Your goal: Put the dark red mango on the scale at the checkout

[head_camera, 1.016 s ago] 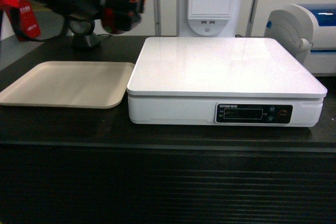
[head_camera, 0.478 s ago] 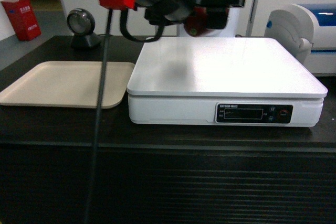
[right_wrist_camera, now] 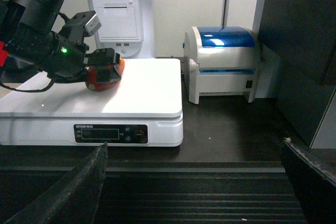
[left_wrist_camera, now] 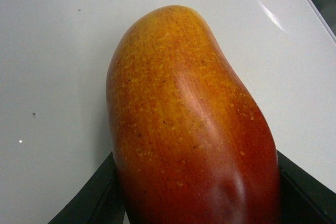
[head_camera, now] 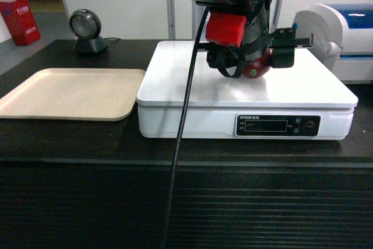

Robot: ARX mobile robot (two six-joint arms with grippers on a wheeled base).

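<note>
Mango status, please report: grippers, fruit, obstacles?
Left gripper shut on dark red mango, low over scale platform. Right gripper open, empty, back from checkout. Platform under mango clear.

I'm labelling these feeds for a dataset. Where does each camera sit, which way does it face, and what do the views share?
Head: on the robot, facing the checkout front-on; left arm reaches over the scale.
Left wrist: looks down along the left gripper at the dark red mango.
Right wrist: low beside the counter, facing the scale's front; its own finger edges show at the bottom.
Shared: all three show mango and scale.

Dark red mango (left_wrist_camera: 194, 129) with speckled orange-yellow end, white scale (head_camera: 192, 80), beige tray (head_camera: 70, 91)
</note>
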